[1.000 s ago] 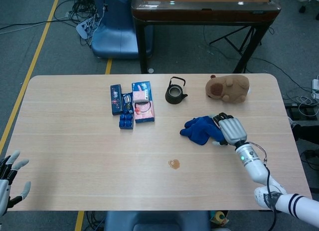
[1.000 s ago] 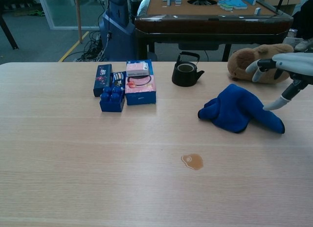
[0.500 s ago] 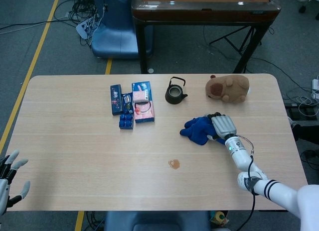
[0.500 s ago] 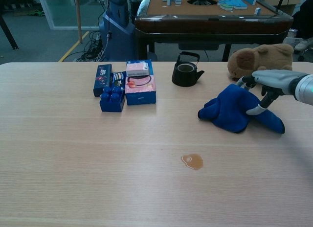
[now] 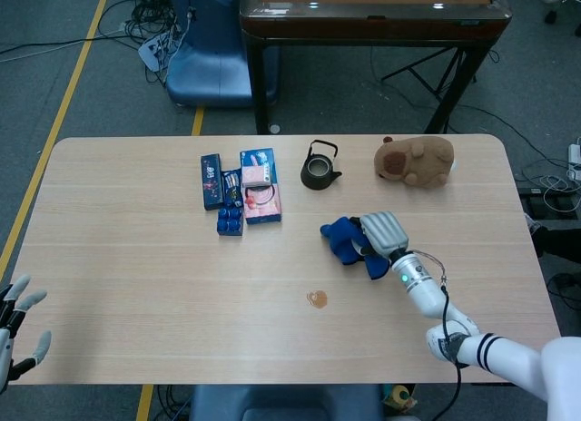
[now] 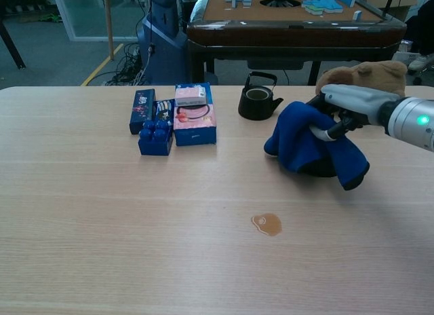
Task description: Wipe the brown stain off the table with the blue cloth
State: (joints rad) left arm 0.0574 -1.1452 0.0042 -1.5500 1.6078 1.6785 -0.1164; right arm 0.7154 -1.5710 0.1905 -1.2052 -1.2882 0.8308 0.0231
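1. Your right hand has its fingers clenched around the blue cloth, which hangs bunched from the grip, apparently off the table.
2. The cloth is behind and slightly right of the brown stain, near it but apart.
3. You look to be in the carry step: next, bring the cloth forward and down onto the stain.
4. Your left hand idles far left of the stain, fingers spread, holding nothing.
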